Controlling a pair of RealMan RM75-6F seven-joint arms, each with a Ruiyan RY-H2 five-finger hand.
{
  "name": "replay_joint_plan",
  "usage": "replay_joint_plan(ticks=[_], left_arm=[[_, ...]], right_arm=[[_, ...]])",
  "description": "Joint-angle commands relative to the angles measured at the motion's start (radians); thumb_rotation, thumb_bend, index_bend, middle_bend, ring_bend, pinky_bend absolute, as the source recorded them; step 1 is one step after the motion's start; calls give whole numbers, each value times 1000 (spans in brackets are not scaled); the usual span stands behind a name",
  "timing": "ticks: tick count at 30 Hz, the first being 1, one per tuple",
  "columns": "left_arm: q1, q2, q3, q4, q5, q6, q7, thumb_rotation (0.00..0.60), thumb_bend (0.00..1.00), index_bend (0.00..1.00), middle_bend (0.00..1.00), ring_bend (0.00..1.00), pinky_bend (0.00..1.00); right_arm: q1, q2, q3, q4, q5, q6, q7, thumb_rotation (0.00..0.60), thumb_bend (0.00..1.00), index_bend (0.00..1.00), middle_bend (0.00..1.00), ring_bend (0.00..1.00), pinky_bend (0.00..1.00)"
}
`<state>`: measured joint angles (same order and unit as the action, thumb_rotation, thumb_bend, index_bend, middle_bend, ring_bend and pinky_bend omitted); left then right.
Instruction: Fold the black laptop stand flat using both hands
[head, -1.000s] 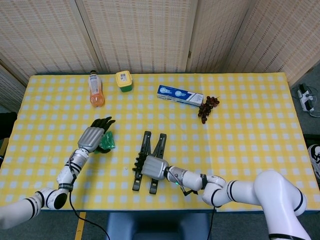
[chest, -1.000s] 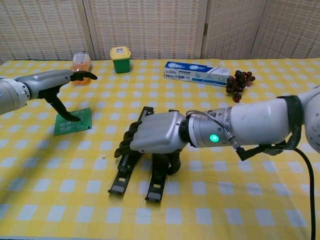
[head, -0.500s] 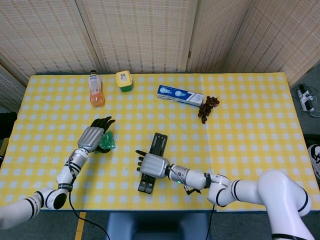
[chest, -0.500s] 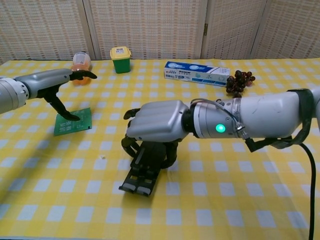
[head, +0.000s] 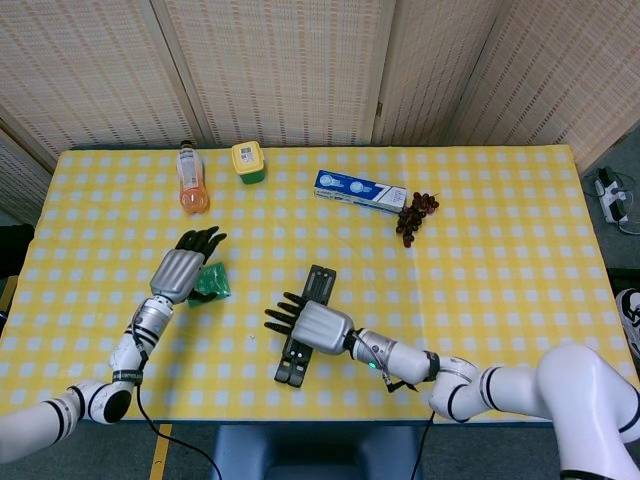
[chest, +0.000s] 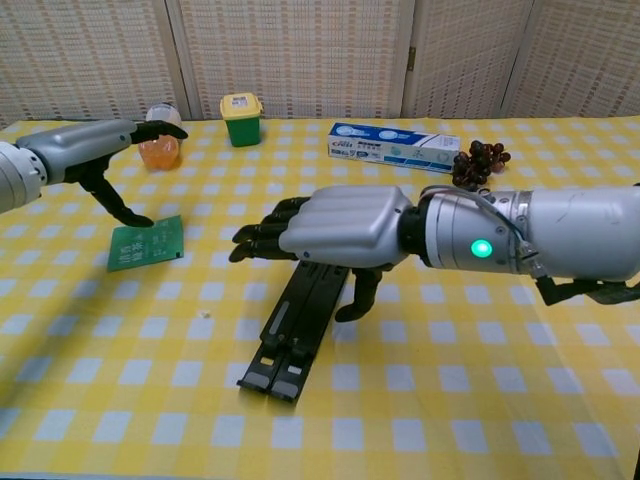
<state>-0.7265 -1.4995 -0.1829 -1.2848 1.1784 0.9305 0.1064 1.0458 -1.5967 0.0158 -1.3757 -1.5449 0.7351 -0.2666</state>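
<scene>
Covering the whole scene, the worktop (head: 520, 250) wears a yellow-and-white checked cloth; only the head view shows all its edges, while the chest view crops the near edge and both sides. The right hand (chest: 345, 228) hovers over the laptop stand (chest: 300, 322), fingers (chest: 262, 232) extended and spread toward the left edge, holding nothing; whether the thumb touches the stand's right side cannot be told. From the head view the same hand (head: 318, 325) covers the stand's middle. The stand (head: 305, 330) lies folded flat near the near edge, a little left of centre, its two bars side by side; its long axis runs from near edge to far edge, leaning slightly right at the far end. The left hand (head: 183, 268) hangs near the left edge above a green tea packet (chest: 147, 241), fingers apart; the chest view shows a fingertip reaching down to the packet's far edge, contact uncertain. Along the far edge stand an orange bottle (head: 191, 180) and a yellow-lidded green jar (head: 248, 162); a toothpaste box (head: 360, 190) and grapes (head: 415, 215) lie right of them. Bare cloth fills the right half.
</scene>
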Motion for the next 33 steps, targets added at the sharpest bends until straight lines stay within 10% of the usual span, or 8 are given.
replay_joint_plan(ticks=[1, 14, 33], left_arm=[[21, 27, -9, -43, -21, 44, 48, 600, 206, 0, 0, 0, 0], [180, 206, -4, -275, -86, 302, 216, 600, 227, 21, 0, 0, 0], [491, 312, 150, -389, 119, 627, 118, 600, 227, 62, 0, 0, 0]], right_arm=[[-70, 50, 14, -67, 37, 93, -55, 600, 268, 0, 0, 35, 0], [-397, 276, 8, -307, 172, 495, -157, 600, 268, 0, 41, 76, 0], [-799, 487, -82, -342, 218, 787, 104, 600, 268, 0, 69, 84, 73]])
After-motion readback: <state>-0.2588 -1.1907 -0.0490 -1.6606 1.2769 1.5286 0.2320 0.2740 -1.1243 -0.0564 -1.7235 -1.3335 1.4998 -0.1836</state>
